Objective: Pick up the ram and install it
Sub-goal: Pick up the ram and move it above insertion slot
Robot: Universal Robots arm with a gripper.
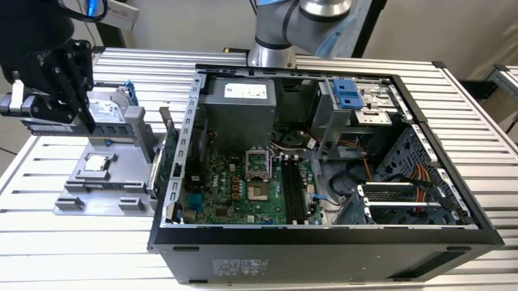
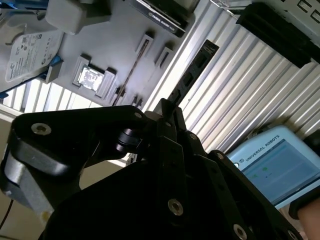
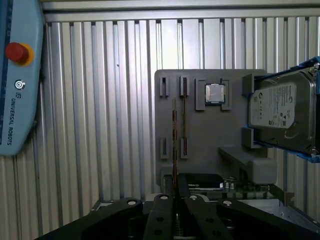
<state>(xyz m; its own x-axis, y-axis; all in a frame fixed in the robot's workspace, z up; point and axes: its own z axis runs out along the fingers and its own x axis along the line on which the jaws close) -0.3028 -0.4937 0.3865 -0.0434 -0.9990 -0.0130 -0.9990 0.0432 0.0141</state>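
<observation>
One long, narrow, dark circuit-board ram stick (image 2: 194, 70) is pinched near its middle between the arm's black jaws and appears edge-on in the first wrist view. It is held above a grey plastic fixture plate (image 3: 210, 135) on the ribbed aluminium bench (image 1: 48, 242), to the exterior view's left of the open black computer case (image 1: 324, 242). A small square silver processor (image 3: 215, 93) and a silver hard drive (image 3: 280, 112) sit on that plate.

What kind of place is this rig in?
Likely a robotics lab bench for PC assembly: open computer case on a slatted aluminium table, a grey parts fixture holding a processor and hard drive, and a teach pendant nearby. The gripper is shut on the ram.
</observation>
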